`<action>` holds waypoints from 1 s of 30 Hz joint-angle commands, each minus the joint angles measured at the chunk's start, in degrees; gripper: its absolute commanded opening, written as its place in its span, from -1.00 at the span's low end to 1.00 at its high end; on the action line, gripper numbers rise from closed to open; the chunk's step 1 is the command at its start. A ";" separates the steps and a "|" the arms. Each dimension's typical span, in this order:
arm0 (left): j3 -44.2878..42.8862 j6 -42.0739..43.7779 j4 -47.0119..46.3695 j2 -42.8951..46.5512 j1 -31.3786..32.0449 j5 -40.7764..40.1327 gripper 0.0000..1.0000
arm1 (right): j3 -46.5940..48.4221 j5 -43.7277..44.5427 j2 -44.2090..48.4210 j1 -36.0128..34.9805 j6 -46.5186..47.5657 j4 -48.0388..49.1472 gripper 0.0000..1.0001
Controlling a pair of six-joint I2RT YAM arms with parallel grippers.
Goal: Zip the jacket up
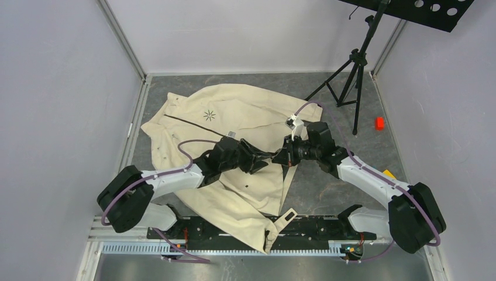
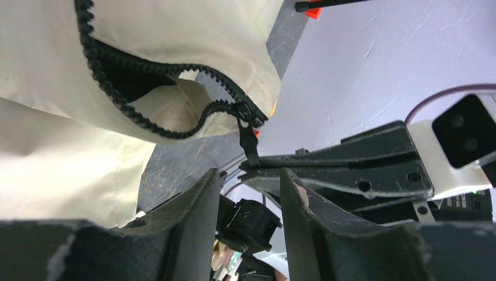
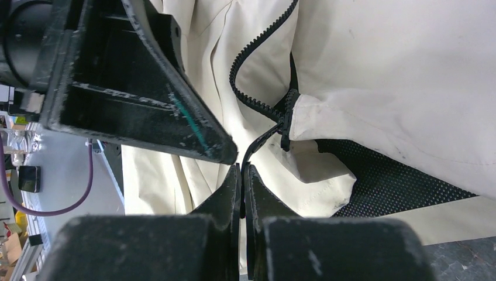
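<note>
At the left of the overhead view we saw the left arm (image 1: 169,178) reach from its base toward the middle of the grey desk (image 1: 319,196), lying over the cream jacket (image 1: 245,108). The jacket was spread across the centre-left of the desk, collar toward the far left and its small black starburst logo (image 1: 209,115) facing up. One lower corner draped over the black rail (image 1: 316,227) at the near edge. The left jaws stood parted with nothing between them, released, and hovered near the zipper slider (image 2: 241,111), their tips just below it in the left wrist view. Past the slider the black zipper teeth (image 2: 117,93) lay apart in an open loop, so that stretch of the front was unzipped. From the slider the pull tab (image 2: 249,140) hung toward the right jaws, which were clenched on its end. In the right wrist view the two fingers (image 3: 228,193) met with only the thin dark tab running in between them. Beside that, a fold of the jacket showed dark mesh lining (image 3: 398,181). The right arm (image 1: 368,175) came in from the near right corner. Farther right, with one foot at the jacket's edge, a black tripod (image 1: 355,70) stood at the back — and a small red object (image 1: 379,123) lay on the desk near its feet.
</note>
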State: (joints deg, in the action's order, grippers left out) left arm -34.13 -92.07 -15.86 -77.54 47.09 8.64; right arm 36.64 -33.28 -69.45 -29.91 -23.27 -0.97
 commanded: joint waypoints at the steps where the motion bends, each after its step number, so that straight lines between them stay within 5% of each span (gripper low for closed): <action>1: -2.38 -5.97 -4.07 -3.02 -0.33 -1.02 -0.02 | 2.21 -1.20 0.35 -0.32 1.08 1.54 -1.00; 22: -1.46 -12.51 -10.14 -6.50 -0.33 -0.87 -0.37 | 0.97 -0.65 0.10 -1.19 0.23 3.87 -1.00; 26: -0.50 -12.29 -11.63 -6.27 -0.33 -1.03 -0.68 | 1.39 0.14 0.03 -1.44 0.78 2.97 -1.00; 30: 0.72 -11.90 -12.82 -6.09 -0.33 -0.89 -0.96 | 2.77 4.50 1.58 -1.31 4.00 -1.37 -0.62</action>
State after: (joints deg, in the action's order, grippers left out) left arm -34.22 -102.19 -23.62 -83.92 46.94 7.44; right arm 36.69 -32.88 -69.41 -30.76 -22.61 0.25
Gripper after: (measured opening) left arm 0.088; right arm 0.122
